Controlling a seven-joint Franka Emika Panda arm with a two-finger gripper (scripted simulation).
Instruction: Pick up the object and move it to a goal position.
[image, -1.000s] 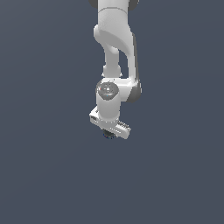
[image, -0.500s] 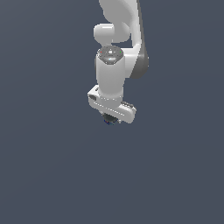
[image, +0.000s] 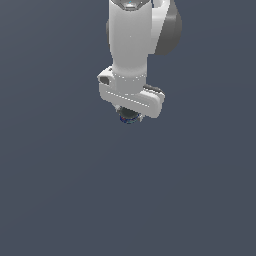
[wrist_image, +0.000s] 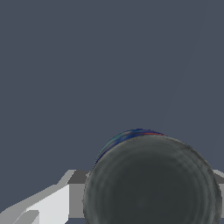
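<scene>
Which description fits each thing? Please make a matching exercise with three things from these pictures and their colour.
Things:
1. small round can-like object
2. robot arm with its pincer
3. plain flat background

Colours:
A. white
B. slate grey-blue
C. near-black with a bluish tint

Pairs: 1-C, 2-A, 3-B
</scene>
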